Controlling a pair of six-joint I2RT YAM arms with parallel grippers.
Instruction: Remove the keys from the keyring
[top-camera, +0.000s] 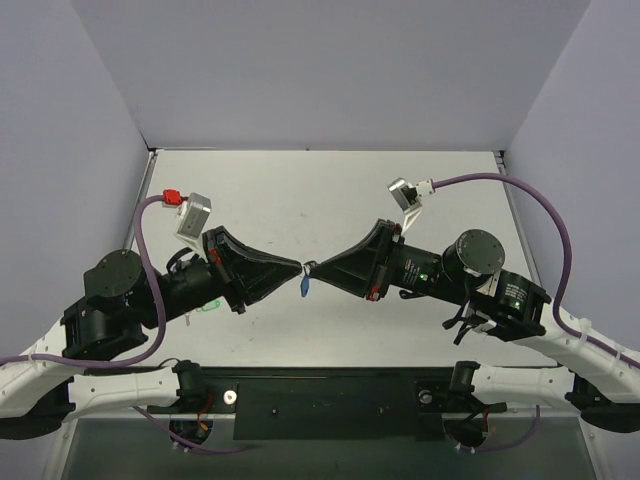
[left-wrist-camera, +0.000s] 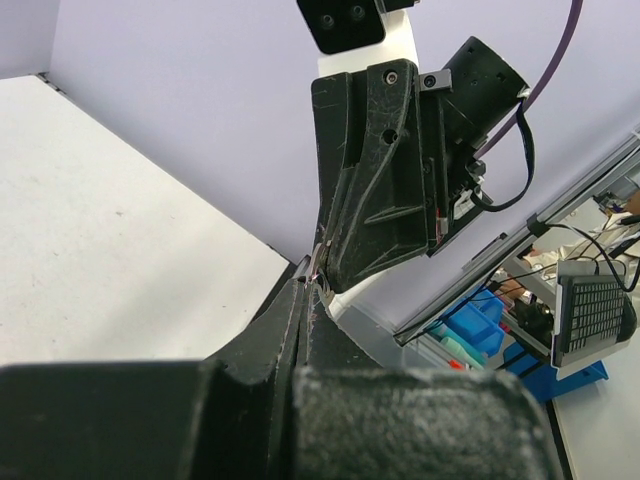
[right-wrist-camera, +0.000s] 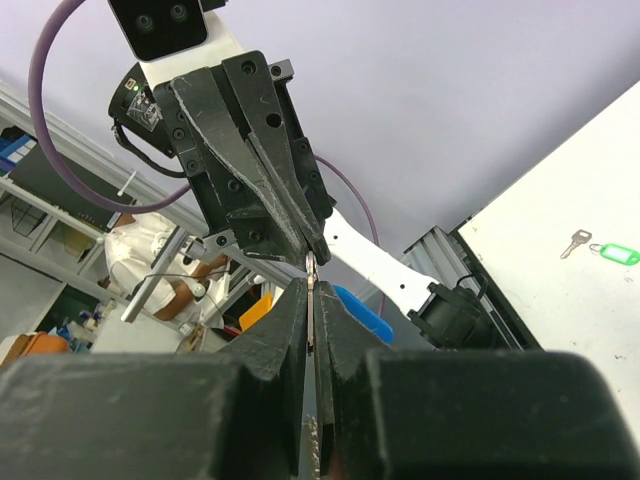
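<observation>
- Left end effector (left-wrist-camera: 303, 290) fills the bottom of its own wrist view. Its fingers are clenched on a curl of thin wire, seemingly the keyring (left-wrist-camera: 320, 270). The right end effector (left-wrist-camera: 323, 262) meets it tip to tip at centre frame.
- Right wrist view: its own fingers are clamped on a silver sliver at centre, probably the key (right-wrist-camera: 312, 300) seen edge-on.
- Top view: the blue tag (top-camera: 303, 287) hangs below the touching tips at centre, above the bench (top-camera: 330, 200).
- Working the key off looks to be the step in hand. The next move calls for feeding the key round the ring's coil while neither grip slips.

left tool (top-camera: 298, 268), right tool (top-camera: 320, 268): matt black plastic, scuffed, grainy close up. counter (top-camera: 300, 195): smooth matt white. keyring (top-camera: 303, 287): blue plastic. keys (right-wrist-camera: 312, 275): thin bright metal. green tag (right-wrist-camera: 615, 253): glossy plastic; spare key (right-wrist-camera: 573, 241) beside it: silver metal.
</observation>
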